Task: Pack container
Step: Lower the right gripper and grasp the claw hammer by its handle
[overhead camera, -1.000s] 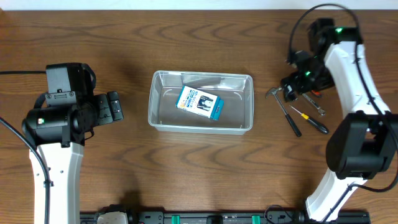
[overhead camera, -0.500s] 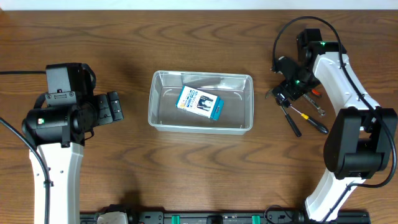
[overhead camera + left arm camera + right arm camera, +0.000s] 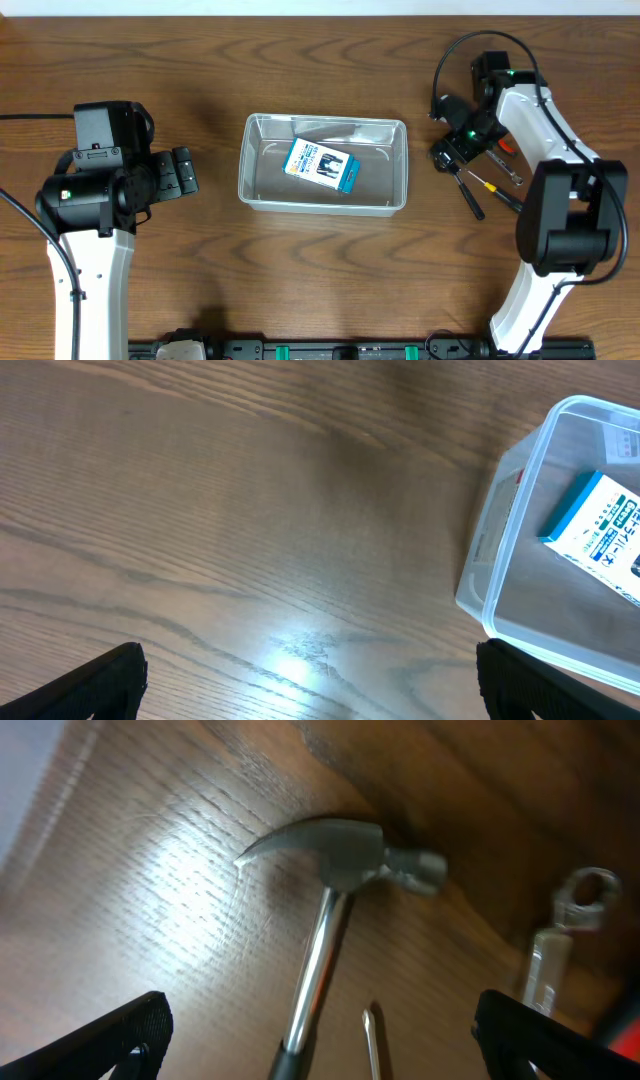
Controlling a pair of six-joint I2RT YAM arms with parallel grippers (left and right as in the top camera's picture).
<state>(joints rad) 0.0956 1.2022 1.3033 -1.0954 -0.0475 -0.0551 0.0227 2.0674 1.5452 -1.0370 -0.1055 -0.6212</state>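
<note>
Clear plastic marks the task's thing: the see-through rectangular container with rounded corners [image 3: 243,165] sits in the middle of the brown wooden table [image 3: 320,280]. So far it holds only a small blue-and-white printed box [image 3: 321,166], lying flat and skewed to the walls. To the right of it, apart from its rim, lie a steel claw hammer with a dark grip [image 3: 470,198], a slim screwdriver with a black handle [image 3: 503,195] and a small silver wrench [image 3: 506,169]. The right gripper [image 3: 325,1038] hovers over the hammer's head end with its jaws spread wide and nothing between them but air; in the wrist view the shaft runs up between the two fingers. The step in hand looks like picking up the hammer. It would go best by lowering straight down and closing on the shaft close under the head, where the weight sits, so the tool does not swing. The fingers should also stay off the screwdriver tip just beside the shaft. The left gripper [image 3: 315,690] hangs to the left of the container, jaws wide apart and empty, over bare wood.
</note>
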